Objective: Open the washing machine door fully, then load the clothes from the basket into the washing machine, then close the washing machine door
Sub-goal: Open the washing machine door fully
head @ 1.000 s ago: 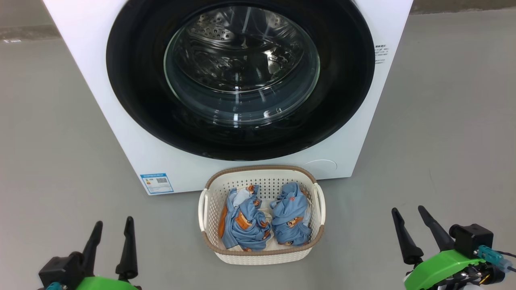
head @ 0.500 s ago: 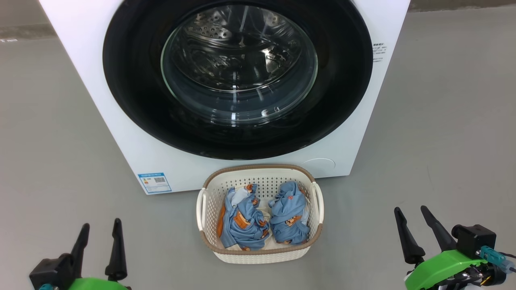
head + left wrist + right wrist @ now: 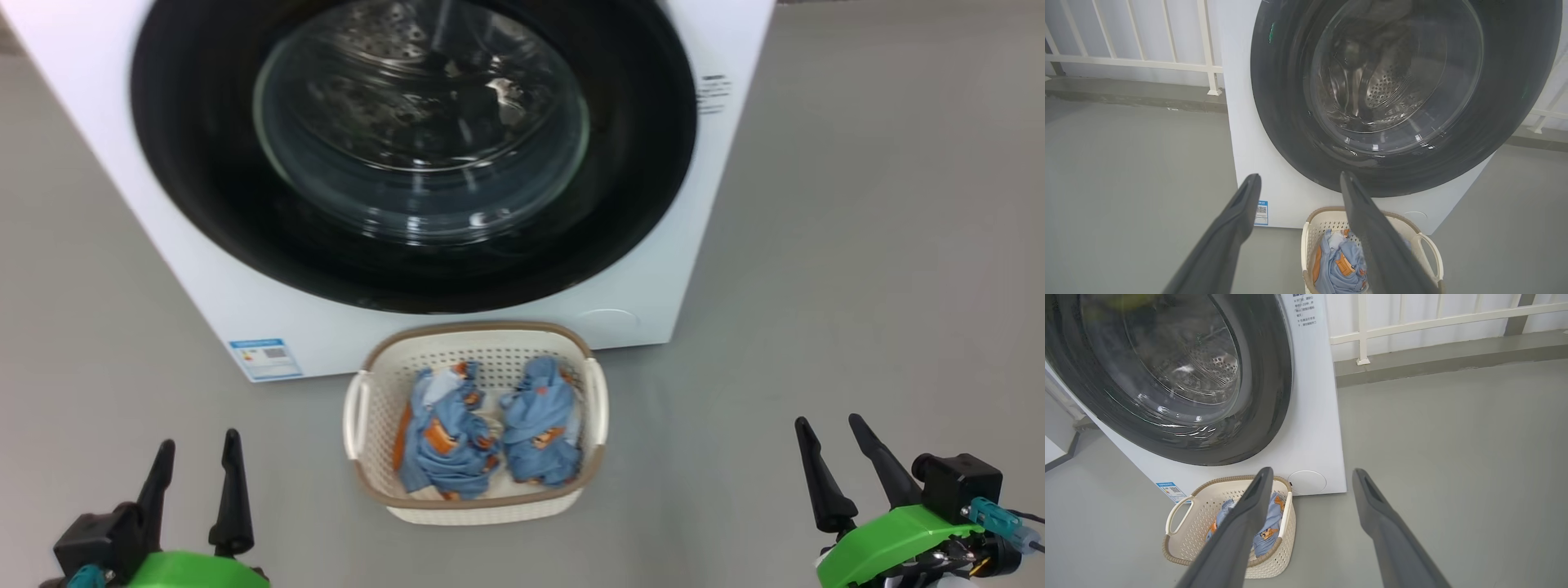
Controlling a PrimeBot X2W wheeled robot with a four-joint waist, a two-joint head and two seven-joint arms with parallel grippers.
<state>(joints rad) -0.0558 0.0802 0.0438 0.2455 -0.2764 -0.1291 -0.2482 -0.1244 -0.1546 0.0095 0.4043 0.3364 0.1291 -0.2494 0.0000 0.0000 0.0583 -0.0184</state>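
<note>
With my left gripper [image 3: 200,439] and right gripper [image 3: 829,420] both empty, fingers spread, the shut washing machine door [image 3: 204,188] stands ahead and above, nearer my left arm, beyond the basket [image 3: 357,408] of clothes [image 3: 445,433].

Glossy black door rim [image 3: 637,204], perforated plastic basket [image 3: 367,425]

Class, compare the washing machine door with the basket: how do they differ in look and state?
The washing machine door is round, glossy black around clear glass; the basket is rounded-rectangular, cream, perforated. The door is shut; the basket is open-topped, holding the clothes.
</note>
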